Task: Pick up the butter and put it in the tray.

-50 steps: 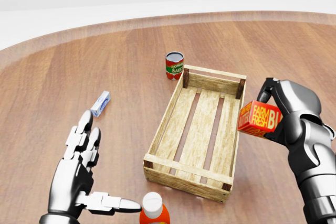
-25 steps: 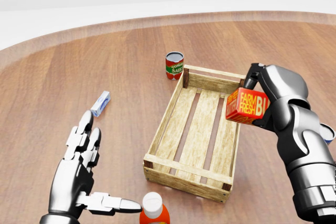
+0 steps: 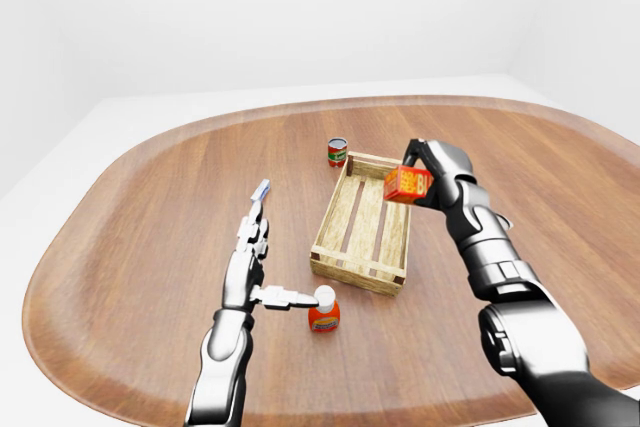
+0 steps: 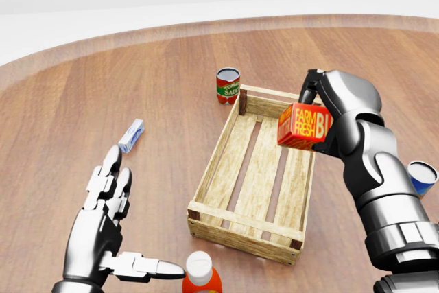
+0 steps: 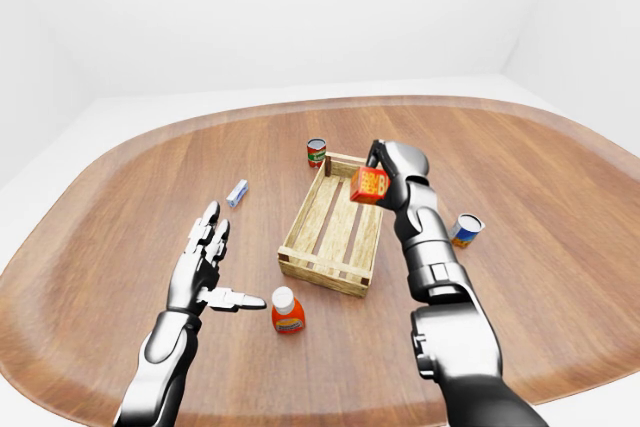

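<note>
The butter [image 4: 304,126] is a red and orange box marked FARM FRESH. My right hand [image 4: 328,111] is shut on it and holds it in the air over the right side of the wooden slatted tray [image 4: 226,162], near the tray's upper right corner. My left hand [image 4: 108,221] is open and empty, low at the left of the head view, fingers spread above the table.
A tomato sauce can [image 4: 228,86] stands just above the tray's top left corner. A small blue and white packet [image 4: 131,135] lies at the left. An orange bottle with a white cap [image 4: 201,276] stands below the tray. A blue can [image 4: 420,178] stands at the right edge.
My right hand has carried the butter left and slightly up, from beside the tray's right rail to over its right side. The left hand has not moved.
</note>
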Robot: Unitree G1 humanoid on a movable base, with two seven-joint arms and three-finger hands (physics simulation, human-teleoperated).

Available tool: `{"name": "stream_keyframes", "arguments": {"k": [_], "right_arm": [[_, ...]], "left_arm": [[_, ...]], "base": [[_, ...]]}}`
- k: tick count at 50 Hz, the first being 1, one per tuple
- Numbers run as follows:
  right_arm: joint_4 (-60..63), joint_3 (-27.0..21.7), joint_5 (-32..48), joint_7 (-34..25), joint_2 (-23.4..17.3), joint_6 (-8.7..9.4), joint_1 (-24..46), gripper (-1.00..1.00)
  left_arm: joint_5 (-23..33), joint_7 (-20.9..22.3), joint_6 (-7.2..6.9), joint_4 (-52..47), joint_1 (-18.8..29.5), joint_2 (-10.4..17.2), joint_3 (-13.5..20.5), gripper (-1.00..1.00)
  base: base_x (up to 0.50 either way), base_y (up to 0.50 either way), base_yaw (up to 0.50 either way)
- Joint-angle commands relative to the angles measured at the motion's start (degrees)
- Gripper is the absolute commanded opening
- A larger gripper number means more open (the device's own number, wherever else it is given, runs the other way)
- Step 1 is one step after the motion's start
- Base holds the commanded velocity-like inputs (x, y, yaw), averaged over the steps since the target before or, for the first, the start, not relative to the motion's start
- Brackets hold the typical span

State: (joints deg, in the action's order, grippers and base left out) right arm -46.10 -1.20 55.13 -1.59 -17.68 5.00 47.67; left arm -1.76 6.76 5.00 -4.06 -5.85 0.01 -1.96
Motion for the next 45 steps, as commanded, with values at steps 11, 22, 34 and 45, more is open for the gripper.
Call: {"name": "stream_keyframes", "arguments": {"k": [11, 22, 34, 45], "right_arm": [[-4.6, 1.0, -0.2, 3.5, 2.0, 0.0, 5.2, -1.0], [-8.2, 1.9, -0.2, 4.7, 3.2, 0.0, 7.9, -1.0], [-11.8, 2.6, -0.8, 5.8, 4.4, 0.0, 10.2, -1.0], [-15.1, 3.4, 0.3, 7.2, 4.8, 0.0, 12.5, -1.0]], "left_arm": [[0.1, 0.0, 0.0, -0.1, 0.1, 0.1, 0.1, 1.0], [0.2, 0.0, 0.0, 0.5, 0.1, 0.0, 0.1, 1.0], [0.1, 0.0, 0.0, 0.1, 0.0, 0.0, 0.0, 1.0], [0.0, 0.1, 0.0, 0.0, 0.0, 0.0, 0.1, 1.0]], "base": [[0.0, 0.0, 0.0], [0.0, 0.0, 0.0], [0.0, 0.0, 0.0], [0.0, 0.0, 0.0]]}}
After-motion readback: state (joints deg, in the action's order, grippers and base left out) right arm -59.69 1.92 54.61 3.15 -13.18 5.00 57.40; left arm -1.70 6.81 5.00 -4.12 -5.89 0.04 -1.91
